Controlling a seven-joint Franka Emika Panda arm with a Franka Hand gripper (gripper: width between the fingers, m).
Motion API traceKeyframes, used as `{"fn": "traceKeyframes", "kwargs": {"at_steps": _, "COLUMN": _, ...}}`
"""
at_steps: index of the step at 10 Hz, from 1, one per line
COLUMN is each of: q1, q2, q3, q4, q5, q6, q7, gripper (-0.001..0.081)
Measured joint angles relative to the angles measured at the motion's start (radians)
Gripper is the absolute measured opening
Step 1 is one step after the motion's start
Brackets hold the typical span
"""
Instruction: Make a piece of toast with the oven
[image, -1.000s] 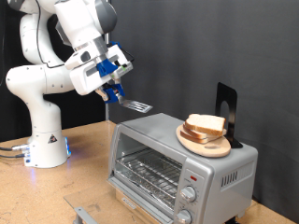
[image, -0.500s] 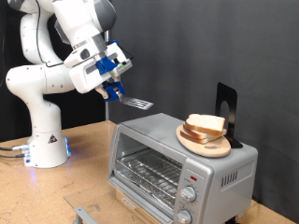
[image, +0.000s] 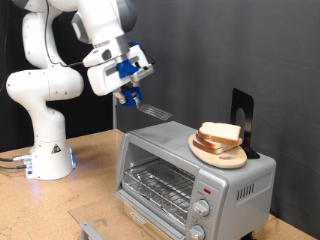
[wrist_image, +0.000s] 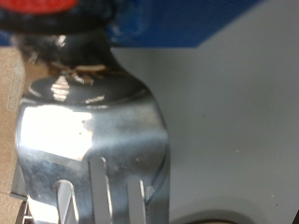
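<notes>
My gripper (image: 128, 92) is shut on the handle of a slotted metal spatula (image: 152, 111) and holds it in the air above the oven's top, at the exterior view's left end. The spatula blade (wrist_image: 89, 140) fills most of the wrist view, over the grey oven top (wrist_image: 238, 112). The silver toaster oven (image: 170, 175) stands on the table with its glass door folded down open and the wire rack showing inside. Pale bread slices (image: 220, 133) lie stacked on a round wooden plate (image: 222, 156) on the oven's top, to the exterior view's right of the spatula.
A black upright stand (image: 242, 112) is behind the plate on the oven. The robot's white base (image: 48, 152) stands on the wooden table (image: 90, 195) at the exterior view's left. The open oven door's handle shows at the exterior view's bottom edge.
My gripper has moved a little towards the exterior view's right and up, carrying the spatula closer to the plate. The bread and oven have not moved.
</notes>
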Motion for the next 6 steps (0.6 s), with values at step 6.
{"fn": "traceKeyframes", "kwargs": {"at_steps": 6, "q1": -0.034, "q2": 0.158, "q3": 0.045, "q4": 0.155, "q5": -0.058, "q6": -0.04, "q7": 0.104, "gripper": 0.044}}
